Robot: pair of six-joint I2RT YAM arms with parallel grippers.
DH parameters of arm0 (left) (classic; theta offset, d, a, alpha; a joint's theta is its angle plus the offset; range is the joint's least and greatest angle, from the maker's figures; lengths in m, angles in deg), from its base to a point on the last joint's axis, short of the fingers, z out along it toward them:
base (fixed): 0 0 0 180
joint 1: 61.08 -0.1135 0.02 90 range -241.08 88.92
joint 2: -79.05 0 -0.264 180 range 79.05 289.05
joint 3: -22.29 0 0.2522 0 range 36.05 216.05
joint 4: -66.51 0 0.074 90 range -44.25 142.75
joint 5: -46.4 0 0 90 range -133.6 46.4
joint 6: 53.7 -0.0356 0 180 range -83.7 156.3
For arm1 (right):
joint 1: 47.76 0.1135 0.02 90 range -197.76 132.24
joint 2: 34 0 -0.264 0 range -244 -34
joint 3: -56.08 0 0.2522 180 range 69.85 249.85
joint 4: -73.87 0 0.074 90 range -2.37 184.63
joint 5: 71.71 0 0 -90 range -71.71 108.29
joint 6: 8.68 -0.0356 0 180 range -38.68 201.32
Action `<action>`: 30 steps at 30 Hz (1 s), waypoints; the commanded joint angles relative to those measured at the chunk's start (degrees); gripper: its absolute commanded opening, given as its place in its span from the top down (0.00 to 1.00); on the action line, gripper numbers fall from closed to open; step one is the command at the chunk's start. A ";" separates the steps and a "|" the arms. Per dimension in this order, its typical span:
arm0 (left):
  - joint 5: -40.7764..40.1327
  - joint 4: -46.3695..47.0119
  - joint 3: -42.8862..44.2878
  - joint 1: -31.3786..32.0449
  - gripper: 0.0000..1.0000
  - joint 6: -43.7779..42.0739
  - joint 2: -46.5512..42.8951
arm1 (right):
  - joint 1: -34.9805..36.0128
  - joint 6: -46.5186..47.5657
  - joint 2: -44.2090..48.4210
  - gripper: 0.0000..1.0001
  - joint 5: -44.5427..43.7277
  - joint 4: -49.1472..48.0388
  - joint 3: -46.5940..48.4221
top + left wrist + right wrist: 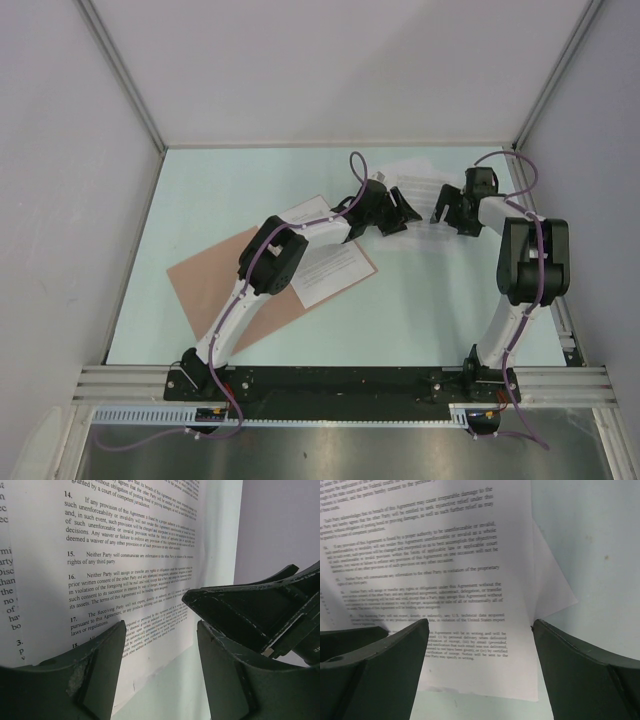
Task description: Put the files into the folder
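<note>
Files [418, 180] lie loosely overlapped, printed side up, on the far right part of the table [430, 300]. One more printed sheet [330, 272] rests at the right corner of the folder [215, 280], which lies flat to the near left, partly under the left arm. The left gripper [400, 212] and the right gripper [443, 208] face each other low over the far pile, close together. Each has its jaws spread apart and grips nothing.
</note>
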 commanded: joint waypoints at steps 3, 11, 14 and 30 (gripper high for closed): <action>1.11 -3.27 -1.00 -0.11 0.35 0.75 -0.33 | 0.58 2.78 -0.58 0.08 -8.78 1.93 -1.27; 1.81 -2.74 -1.61 -0.29 0.35 1.19 -0.50 | 1.55 1.73 -2.16 0.07 -3.82 0.52 -1.27; 2.34 -2.39 -1.53 -0.29 0.35 1.54 -0.24 | 1.29 -0.64 -3.22 0.07 1.64 -0.88 -1.53; 3.75 -2.04 -2.14 -0.90 0.35 0.92 -0.06 | -1.96 -5.38 2.57 0.09 13.50 -8.35 -4.78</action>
